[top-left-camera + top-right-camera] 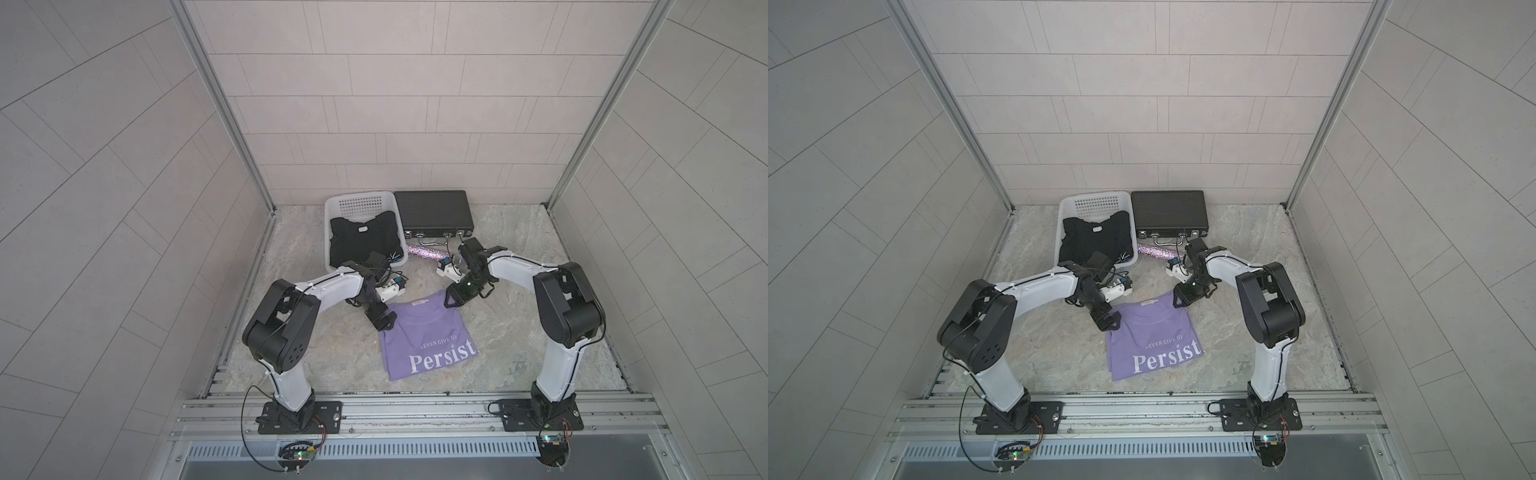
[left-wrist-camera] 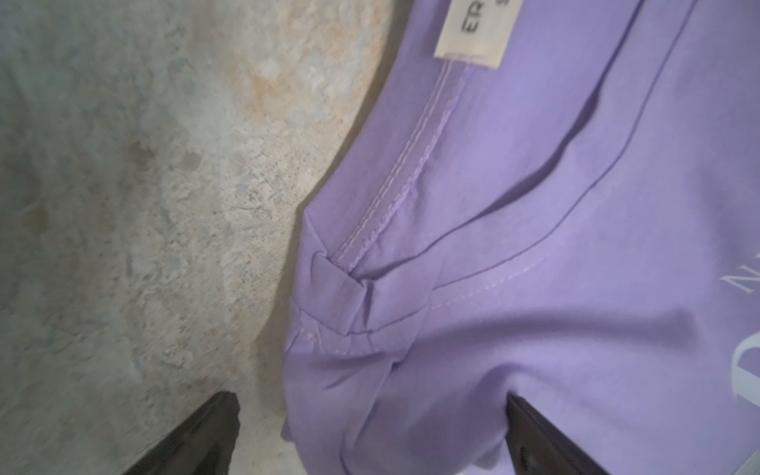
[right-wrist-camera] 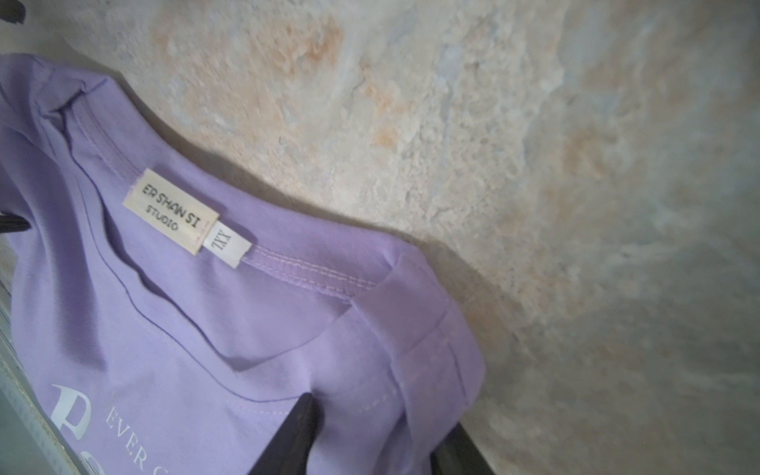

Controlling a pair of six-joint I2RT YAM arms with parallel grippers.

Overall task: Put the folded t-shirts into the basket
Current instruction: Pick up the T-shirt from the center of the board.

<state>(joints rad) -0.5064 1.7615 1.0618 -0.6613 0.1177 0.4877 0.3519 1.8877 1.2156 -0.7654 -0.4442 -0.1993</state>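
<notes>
You had one lavender shirt (image 1: 424, 332) on the tabletop (image 1: 519, 332) at mid-frame. Your left hand (image 1: 385, 324) stood spread astride one collar corner. Your right hand (image 1: 451, 300) bracketed the other; whether it pinched, I cannot tell. One black shirt (image 1: 361, 241) lay in the one basket (image 1: 328, 216), above centre.

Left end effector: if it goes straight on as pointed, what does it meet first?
Likely the lavender t-shirt, its folded shoulder corner between the fingers of the open left end effector; depth unclear.
</notes>
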